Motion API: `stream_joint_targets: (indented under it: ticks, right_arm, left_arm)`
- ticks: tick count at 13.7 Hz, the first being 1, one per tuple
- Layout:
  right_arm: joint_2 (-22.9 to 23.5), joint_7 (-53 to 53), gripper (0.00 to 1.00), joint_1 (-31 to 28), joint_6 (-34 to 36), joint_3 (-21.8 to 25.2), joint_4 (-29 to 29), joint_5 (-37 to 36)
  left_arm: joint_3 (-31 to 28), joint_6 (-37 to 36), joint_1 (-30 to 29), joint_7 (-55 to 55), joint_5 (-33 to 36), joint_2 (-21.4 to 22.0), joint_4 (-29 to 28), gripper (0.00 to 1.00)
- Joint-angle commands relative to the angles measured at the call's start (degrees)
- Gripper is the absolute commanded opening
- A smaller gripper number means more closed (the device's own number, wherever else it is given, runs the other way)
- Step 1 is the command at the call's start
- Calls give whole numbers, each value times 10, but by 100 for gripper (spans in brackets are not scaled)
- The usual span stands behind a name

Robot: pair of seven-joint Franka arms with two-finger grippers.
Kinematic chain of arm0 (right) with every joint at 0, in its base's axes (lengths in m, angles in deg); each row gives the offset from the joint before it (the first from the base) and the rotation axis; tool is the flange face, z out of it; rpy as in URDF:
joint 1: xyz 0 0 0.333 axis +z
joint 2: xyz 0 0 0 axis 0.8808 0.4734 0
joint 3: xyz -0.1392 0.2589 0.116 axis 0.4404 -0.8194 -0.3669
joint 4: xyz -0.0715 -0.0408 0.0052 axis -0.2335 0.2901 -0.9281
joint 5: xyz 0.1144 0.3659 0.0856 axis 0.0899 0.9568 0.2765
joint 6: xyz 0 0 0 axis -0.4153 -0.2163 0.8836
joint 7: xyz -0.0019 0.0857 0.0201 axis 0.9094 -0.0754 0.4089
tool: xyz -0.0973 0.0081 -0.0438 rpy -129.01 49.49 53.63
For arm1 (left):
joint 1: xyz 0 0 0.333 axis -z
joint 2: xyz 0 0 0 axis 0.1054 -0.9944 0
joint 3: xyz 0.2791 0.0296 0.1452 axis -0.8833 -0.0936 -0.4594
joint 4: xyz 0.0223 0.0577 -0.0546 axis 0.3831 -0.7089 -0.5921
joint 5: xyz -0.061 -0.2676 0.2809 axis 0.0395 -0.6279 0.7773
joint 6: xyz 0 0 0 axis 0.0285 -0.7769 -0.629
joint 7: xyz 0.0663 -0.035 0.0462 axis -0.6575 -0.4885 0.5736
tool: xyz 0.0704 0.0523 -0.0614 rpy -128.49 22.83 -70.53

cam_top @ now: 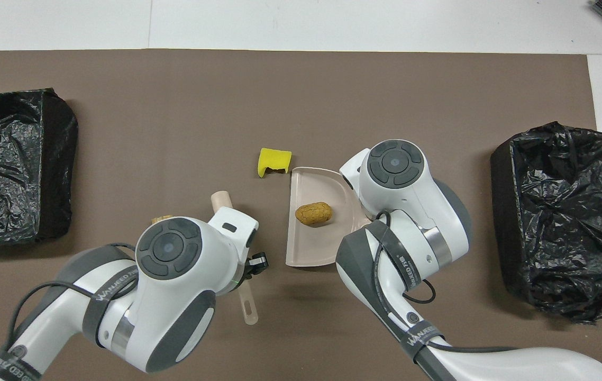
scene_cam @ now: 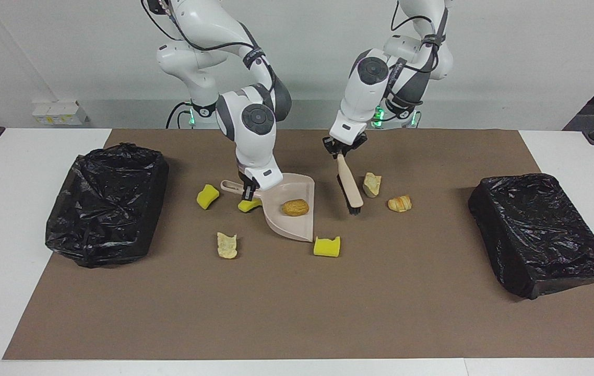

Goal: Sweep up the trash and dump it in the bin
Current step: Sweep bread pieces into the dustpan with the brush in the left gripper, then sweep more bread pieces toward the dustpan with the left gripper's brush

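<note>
Trash lies scattered over the brown paper mat (scene_cam: 297, 313) in the middle of the table: seven small lumps, some of porous bright yellow sponge, others crusty and bread-like. One golden-brown bread lump (scene_cam: 295, 207), rounded with a cracked crust, sits inside the dustpan (scene_cam: 289, 224), a smooth pale beige plastic scoop with a low rim and a slotted handle. A notched yellow sponge block (scene_cam: 327, 246) lies on the mat just beside the pan's open lip, farther from the robots. A second yellow sponge (scene_cam: 249, 204) sits right under the pan's handle, and a third (scene_cam: 207, 196) lies near it toward the right arm's end. A pale ragged crust piece (scene_cam: 226, 245) lies farther from the robots than those two. Toward the left arm's end lie a pale torn bread chunk (scene_cam: 371, 184) and a small ridged croissant-like piece (scene_cam: 399, 203). The right gripper (scene_cam: 247, 191) is pressed closed on the dustpan's handle, holding the pan with its lip on the mat. The left gripper (scene_cam: 340, 151) is clamped on the handle of the brush (scene_cam: 349, 188), a slim beige stick with dark bristles at its lower end, slanting down between the pan and the torn chunk. Two bins lined with crinkled glossy black plastic stand at the mat's ends, one (scene_cam: 106, 203) at the right arm's end and one (scene_cam: 539, 232) at the left arm's end, both well apart from the lumps.
</note>
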Motion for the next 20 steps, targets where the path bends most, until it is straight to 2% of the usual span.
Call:
stream_joint_targets:
  ticks: [1, 4, 6, 9, 11, 15, 18, 20]
  right_arm:
    - [-3, -16, 0, -1, -8, -2, -5, -1]
    - [-4, -35, 0, -1, -5, -2, -6, -1]
    - [-4, -37, 0, -1, -5, -2, -6, -1]
    - [-4, -37, 0, -1, -5, -2, -6, -1]
    - [-4, -41, 0, -1, -6, -2, -5, -1]
    - [-4, -41, 0, -1, -5, -2, -6, 0]
    - [-5, -42, 0, -1, -5, -2, -6, -1]
    - [-5, -41, 0, -1, -5, -2, -6, -1]
  left_arm:
    - [5, -23, -28, 160, 33, 8, -6, 0]
    - [5, -64, -74, 197, 53, 15, -13, 0]
    - [6, -90, -92, 192, 62, 37, -42, 0]
    - [9, -75, -84, 190, 66, 82, -114, 0]
    - [12, -22, -54, 190, 65, 91, -155, 0]
    - [13, 57, -34, 142, 56, 50, -156, 0]
    - [14, 127, -9, 141, 38, 6, -125, 0]
    - [17, 139, 8, 130, 31, -23, -83, 0]
